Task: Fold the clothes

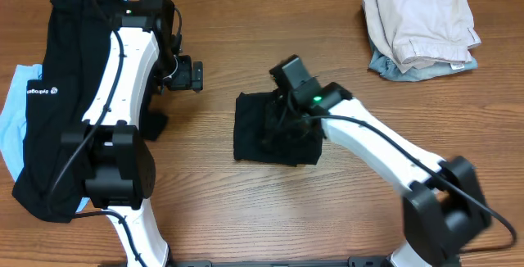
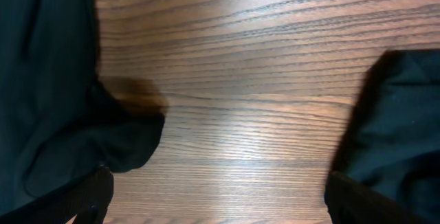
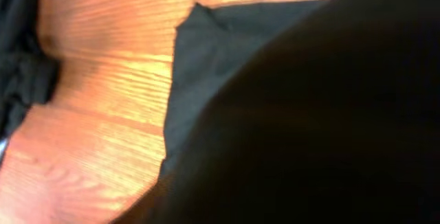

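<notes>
A small folded black garment (image 1: 262, 140) lies at the table's middle. My right gripper (image 1: 288, 113) is above its top right part. In the right wrist view black cloth (image 3: 227, 66) fills most of the frame and hides the fingers, so I cannot tell their state. My left gripper (image 1: 187, 75) hovers over bare wood left of the folded garment. In the left wrist view it (image 2: 220, 200) is open and empty, with the black pile (image 2: 48, 80) on its left and the folded garment (image 2: 405, 128) on its right.
A large black garment (image 1: 49, 95) lies heaped at the left over a light blue one (image 1: 12, 111). A stack of beige clothes (image 1: 422, 17) on a grey-blue piece (image 1: 389, 66) sits at the back right. The wooden table (image 1: 246, 210) shows in front.
</notes>
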